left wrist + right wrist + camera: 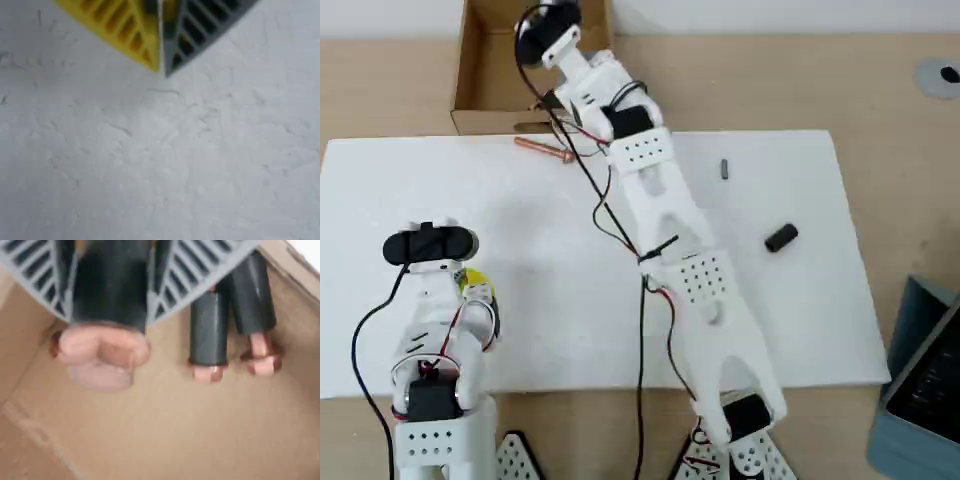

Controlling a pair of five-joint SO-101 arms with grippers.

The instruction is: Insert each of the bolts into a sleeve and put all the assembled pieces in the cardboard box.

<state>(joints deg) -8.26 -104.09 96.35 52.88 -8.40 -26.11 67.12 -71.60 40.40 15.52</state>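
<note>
Over the cardboard box (485, 75), right hand (111, 295) grips a sleeved bolt (102, 352). Looks like drop-off: next, let go beside two pieces (210, 335) inside.

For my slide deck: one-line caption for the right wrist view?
Right gripper holds a black sleeve with copper bolt over the brown cardboard box holding two assembled pieces.
</note>
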